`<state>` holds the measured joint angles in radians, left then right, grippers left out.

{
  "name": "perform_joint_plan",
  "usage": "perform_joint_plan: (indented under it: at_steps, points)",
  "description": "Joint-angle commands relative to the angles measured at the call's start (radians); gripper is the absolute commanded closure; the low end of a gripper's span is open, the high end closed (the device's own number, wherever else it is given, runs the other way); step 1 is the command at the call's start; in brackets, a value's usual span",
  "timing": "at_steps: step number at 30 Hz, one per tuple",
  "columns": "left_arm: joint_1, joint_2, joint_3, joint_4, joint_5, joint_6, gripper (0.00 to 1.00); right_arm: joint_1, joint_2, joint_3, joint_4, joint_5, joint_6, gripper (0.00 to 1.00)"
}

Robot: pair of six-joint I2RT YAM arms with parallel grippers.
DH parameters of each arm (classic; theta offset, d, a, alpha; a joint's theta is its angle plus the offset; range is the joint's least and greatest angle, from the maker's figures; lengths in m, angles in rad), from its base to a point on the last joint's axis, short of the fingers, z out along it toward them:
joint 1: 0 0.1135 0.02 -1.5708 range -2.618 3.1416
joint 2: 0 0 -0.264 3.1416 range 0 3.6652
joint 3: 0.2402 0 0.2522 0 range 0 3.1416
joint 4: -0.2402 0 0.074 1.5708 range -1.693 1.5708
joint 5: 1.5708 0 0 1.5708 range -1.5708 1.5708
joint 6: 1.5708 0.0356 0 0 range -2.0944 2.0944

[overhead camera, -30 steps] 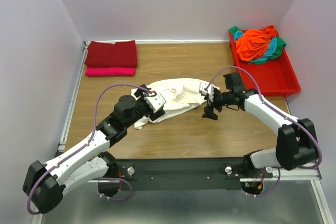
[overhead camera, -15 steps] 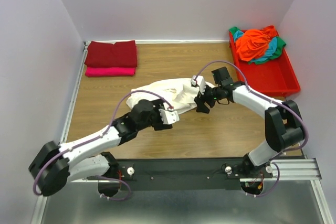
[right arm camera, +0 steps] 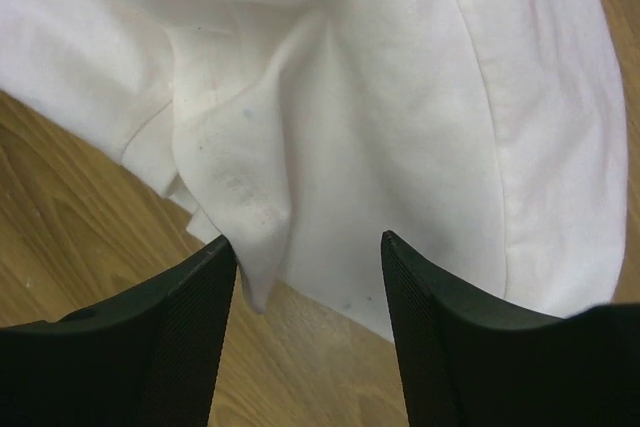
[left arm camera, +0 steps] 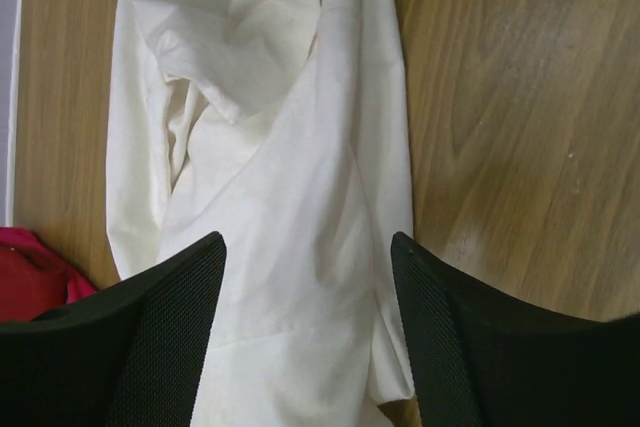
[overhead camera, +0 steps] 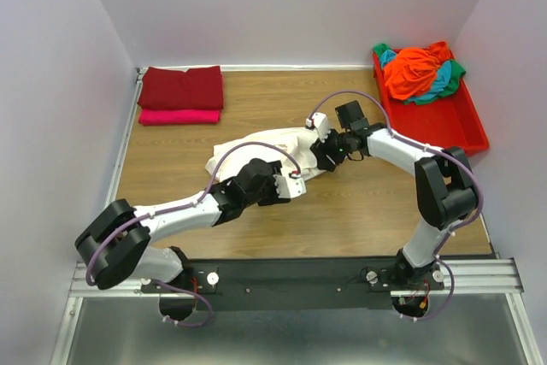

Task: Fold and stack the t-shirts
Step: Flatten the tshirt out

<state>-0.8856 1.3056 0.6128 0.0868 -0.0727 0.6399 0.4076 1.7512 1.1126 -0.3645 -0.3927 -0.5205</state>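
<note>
Both left hand (left arm camera: 307, 247) and right hand (right arm camera: 307, 242) gape, unclenched, over the crumpled cream-white t-shirt (overhead camera: 255, 145).

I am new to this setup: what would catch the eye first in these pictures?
A crumpled cream-white t-shirt lies in the middle, with the left hand and the right hand both open over it. At the back left, a folded dark red t-shirt sits on a folded pink t-shirt; at the back right, a red tray holds a heap of orange, teal and green shirts.

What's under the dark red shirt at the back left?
A folded pink shirt; only its near edge shows. The dark red shirt covers the rest.
</note>
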Motion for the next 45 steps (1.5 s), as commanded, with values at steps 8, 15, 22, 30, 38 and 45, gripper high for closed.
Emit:
perform_joint_plan:
  at_steps: [8,15,22,30,38,45]
  points:
    - [-0.003,0.139,0.050,0.094,-0.075,-0.022,0.43,0.023,0.018,0.026,0.009,0.005,0.022,0.75]
    - [0.030,0.184,0.087,0.106,-0.079,-0.002,0.63,0.023,-0.051,0.026,-0.001,0.021,0.016,0.99]
    - [0.054,0.176,0.136,0.093,-0.088,-0.002,0.99,0.023,-0.127,0.068,-0.051,0.049,0.001,0.99]
    - [0.057,-0.154,0.220,0.024,-0.097,-0.034,1.00,0.023,-0.260,0.220,-0.148,0.141,-0.041,0.99]
    - [0.056,-0.472,0.431,0.025,-0.167,-0.008,1.00,0.023,-0.441,0.496,-0.178,0.225,-0.049,0.99]
    - [0.054,-0.606,0.518,0.030,-0.006,0.007,1.00,-0.044,-0.547,0.641,-0.231,0.206,-0.041,0.99]
